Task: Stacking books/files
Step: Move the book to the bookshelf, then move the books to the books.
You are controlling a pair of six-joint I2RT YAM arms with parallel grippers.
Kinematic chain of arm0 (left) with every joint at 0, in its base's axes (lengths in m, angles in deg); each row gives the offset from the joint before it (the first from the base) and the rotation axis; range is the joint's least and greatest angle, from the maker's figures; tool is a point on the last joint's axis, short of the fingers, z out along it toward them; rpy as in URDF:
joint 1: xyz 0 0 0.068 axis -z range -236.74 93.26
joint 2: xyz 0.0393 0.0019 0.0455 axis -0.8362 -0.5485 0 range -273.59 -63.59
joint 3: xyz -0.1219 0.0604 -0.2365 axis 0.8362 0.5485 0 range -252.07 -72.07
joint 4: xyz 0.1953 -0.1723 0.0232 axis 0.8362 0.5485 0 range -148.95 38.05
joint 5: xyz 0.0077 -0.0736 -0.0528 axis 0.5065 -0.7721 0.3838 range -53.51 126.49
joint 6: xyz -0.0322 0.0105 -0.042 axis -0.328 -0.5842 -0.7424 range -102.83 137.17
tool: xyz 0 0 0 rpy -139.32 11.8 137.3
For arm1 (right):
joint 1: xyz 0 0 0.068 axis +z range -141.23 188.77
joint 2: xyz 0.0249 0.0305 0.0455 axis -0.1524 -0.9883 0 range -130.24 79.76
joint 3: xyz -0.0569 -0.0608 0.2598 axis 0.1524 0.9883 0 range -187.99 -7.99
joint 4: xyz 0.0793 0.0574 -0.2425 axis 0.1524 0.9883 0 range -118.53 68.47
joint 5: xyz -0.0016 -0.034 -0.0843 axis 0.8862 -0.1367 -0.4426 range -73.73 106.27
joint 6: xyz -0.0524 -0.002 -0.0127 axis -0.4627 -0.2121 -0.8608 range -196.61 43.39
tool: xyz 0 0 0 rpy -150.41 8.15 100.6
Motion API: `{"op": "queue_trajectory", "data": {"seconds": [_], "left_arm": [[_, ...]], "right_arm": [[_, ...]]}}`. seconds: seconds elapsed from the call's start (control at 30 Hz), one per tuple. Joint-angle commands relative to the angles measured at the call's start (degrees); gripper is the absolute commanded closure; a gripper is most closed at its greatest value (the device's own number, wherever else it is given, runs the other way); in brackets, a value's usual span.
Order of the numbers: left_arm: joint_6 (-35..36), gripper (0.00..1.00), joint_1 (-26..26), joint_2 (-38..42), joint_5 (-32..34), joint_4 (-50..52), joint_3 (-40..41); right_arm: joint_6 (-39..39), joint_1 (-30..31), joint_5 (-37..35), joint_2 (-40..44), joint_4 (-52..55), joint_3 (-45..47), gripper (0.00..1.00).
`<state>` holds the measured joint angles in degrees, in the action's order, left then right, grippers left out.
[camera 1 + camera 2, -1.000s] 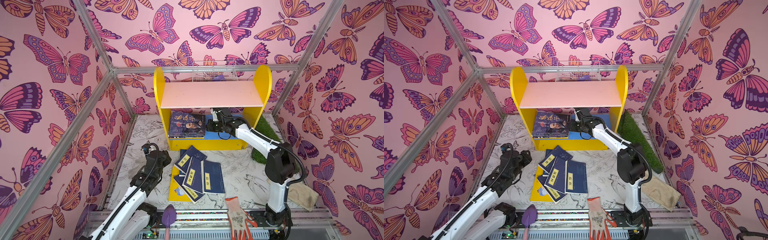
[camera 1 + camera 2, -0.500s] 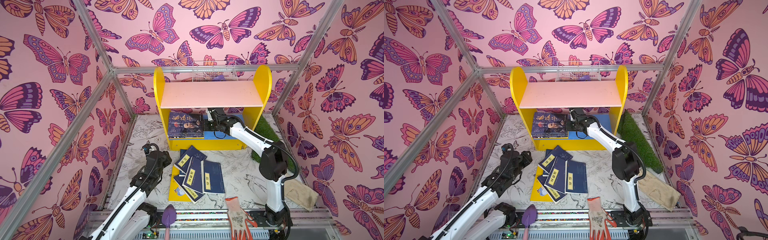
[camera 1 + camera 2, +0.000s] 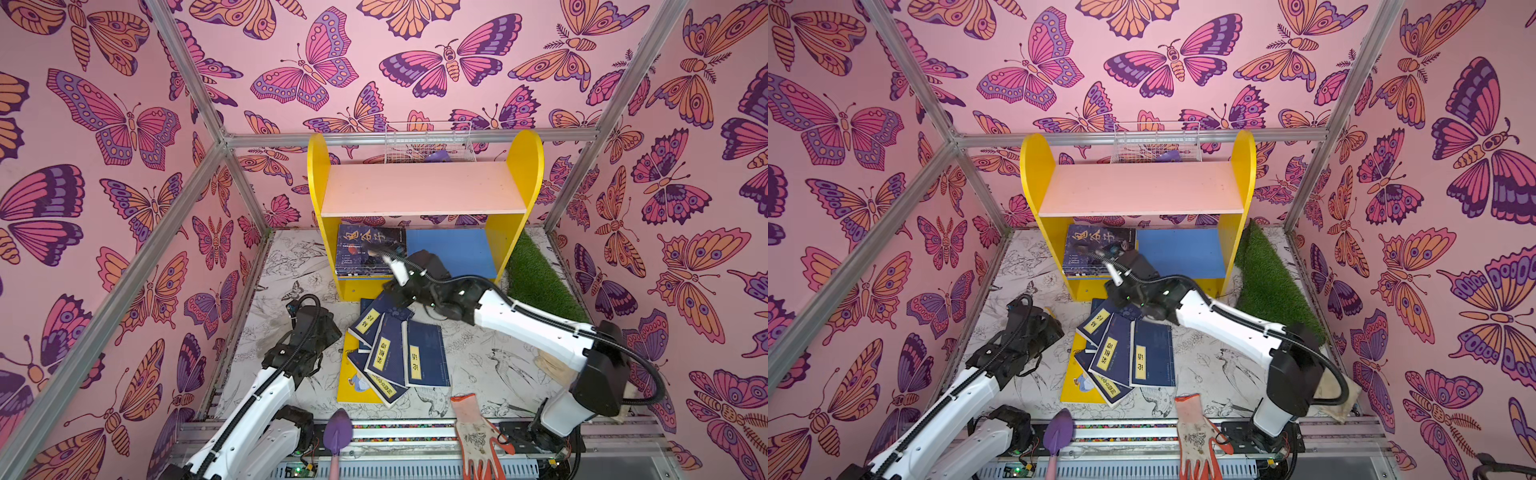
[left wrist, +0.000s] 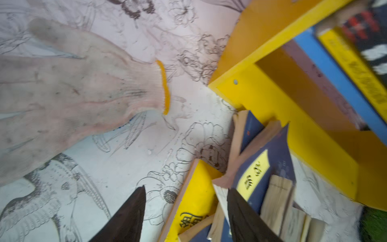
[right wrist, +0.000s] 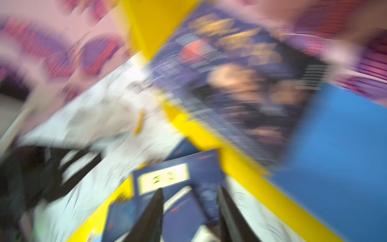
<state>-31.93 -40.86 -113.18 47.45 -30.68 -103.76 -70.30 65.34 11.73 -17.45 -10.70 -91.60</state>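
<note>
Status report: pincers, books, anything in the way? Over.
Left pincer open, empty. Right pincer open, empty, over loose pile. Shelf stack flat on lower shelf. Cloth glove beside pile, not touching books.

A: Where do the top views look from?
B: In both top views, from high at the front, down over the whole sketch-printed white worktop (image 3: 490, 365) toward the yellow wooden two-tier shelf (image 3: 525, 166).
A: And the wrist views?
B: Close and low, past the left pincer (image 4: 186, 188) and right pincer (image 5: 190, 187); both share the shelf's foot.

Pincer (image 4: 186, 188) spread near navy books (image 4: 266, 150), beige glove (image 4: 73, 90) nearby, yellow shelf (image 4: 272, 98)
</note>
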Motion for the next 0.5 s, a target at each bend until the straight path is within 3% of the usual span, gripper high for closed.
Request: {"op": "queue_trajectory", "data": {"seconds": [0.0,0.13,0.23,0.47], "left_arm": [[-1.9,0.35,-4.2,-3.48,-1.33,9.9,-1.4],[-0.26,0.3,-10.64,-7.66,-8.19,13.48,-0.13],[1.37,0.27,-12.83,-8.33,-10.83,13.75,0.85],[3.65,0.26,-12.48,-7.03,-16.94,13.79,1.27]], "right_arm": [[-15.78,8.06,7.29,-8.46,10.25,-4.06,0.41],[-18.56,10.23,9.77,-15.75,15.75,-9.47,0.3],[-21.02,10.2,6.85,-19.05,16.47,-9.59,0.25],[-17.79,10.31,-9.15,-23.36,18.46,-6.96,0.21]]}}
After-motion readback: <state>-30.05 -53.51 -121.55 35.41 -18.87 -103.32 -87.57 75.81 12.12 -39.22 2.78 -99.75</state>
